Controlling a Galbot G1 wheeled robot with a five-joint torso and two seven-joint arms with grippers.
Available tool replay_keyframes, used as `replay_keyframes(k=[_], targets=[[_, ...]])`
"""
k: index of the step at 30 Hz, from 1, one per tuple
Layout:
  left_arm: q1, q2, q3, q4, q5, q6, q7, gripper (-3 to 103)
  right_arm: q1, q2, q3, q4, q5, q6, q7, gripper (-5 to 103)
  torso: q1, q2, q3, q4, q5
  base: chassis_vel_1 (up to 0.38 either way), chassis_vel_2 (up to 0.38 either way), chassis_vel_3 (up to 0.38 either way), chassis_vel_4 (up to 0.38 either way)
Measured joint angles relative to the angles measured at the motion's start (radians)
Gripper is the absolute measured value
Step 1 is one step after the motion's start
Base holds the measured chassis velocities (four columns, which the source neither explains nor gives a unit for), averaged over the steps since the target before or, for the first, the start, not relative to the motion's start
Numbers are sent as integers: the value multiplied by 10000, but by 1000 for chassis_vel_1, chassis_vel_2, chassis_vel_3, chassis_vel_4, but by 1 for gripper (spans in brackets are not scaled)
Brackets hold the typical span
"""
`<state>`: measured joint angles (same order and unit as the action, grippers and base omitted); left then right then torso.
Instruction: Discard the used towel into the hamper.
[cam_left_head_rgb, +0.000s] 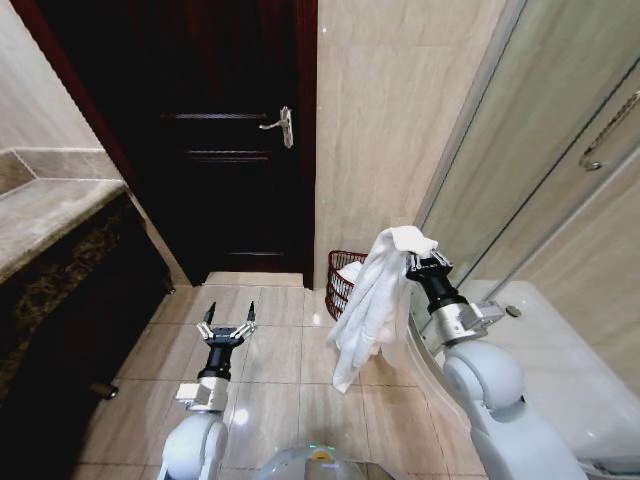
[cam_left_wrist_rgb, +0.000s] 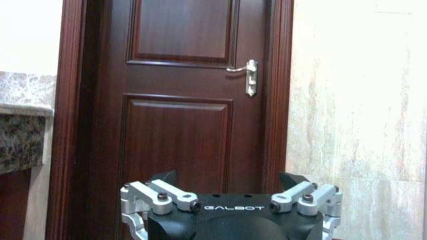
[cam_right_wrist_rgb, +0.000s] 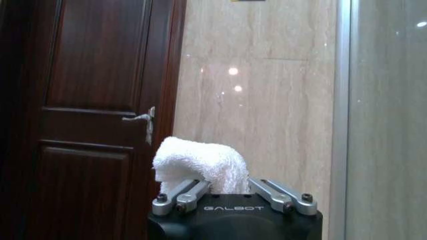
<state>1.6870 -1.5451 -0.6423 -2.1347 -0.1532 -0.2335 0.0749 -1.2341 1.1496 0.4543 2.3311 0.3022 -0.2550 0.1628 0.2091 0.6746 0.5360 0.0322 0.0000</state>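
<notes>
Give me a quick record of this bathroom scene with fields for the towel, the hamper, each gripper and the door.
towel: white towel hangs from the right gripper, above the floor
hamper: hamper on the floor by the wall, behind the towel, something white inside
right gripper: right gripper raised, shut on the towel
left gripper: left gripper open, well above the floor tiles
door: dark wooden door closed

The towel (cam_left_head_rgb: 368, 300) hides part of the hamper (cam_left_head_rgb: 340, 278) behind it.
</notes>
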Motion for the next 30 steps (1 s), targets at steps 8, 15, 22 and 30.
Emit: replay_keyframes(k=[8,15,22,30], targets=[[1,-22,-4,-23,-62,-154,122,100,14,-42,14,117,48,-70,27,9,126,306,181,0,0,0,0,0,0],[-41,-27,31,6,-76,-222,252,100,-31,-47,81,188,77,-71,24,9,140,331,194,1,0,0,0,0,0],[-105,21,25,20,-83,-219,265,100,27,-21,57,125,76,-64,13,9,129,298,173,2,1,0,0,0,0],[-144,23,24,101,-90,-215,273,100,64,-2,-15,55,54,-58,5,9,116,268,156,1,0,-7,7,5,-7]])
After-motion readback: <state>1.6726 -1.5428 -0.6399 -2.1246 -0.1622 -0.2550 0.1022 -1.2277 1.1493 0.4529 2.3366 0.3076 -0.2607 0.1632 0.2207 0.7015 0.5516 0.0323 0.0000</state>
